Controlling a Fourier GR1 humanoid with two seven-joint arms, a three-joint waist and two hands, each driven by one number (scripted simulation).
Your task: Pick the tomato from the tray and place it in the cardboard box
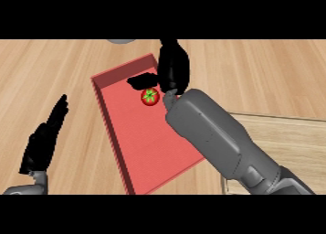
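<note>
Over the tray's far end: right hand (173,68) with its fingers (170,49) straight and together, pointing away from the robot, and its thumb (141,82) stuck out sideways to the left.

- Tomato (149,97), green stem up, lies just under the thumb and against the palm's left side. Contact looks likely, but I cannot tell for sure from this angle. Nothing is curled round it.
- It lies on the floor of the red tray (145,146), near the far wall.
- Grey right forearm (212,137) crosses the tray's right edge.
- Cardboard box (286,119) lies nearer the robot than the fingers, to the right of the wrist, partly under the forearm.
- Left hand (45,139) rests left of the tray, fingers straight and up, over the wooden counter (44,68).
</note>
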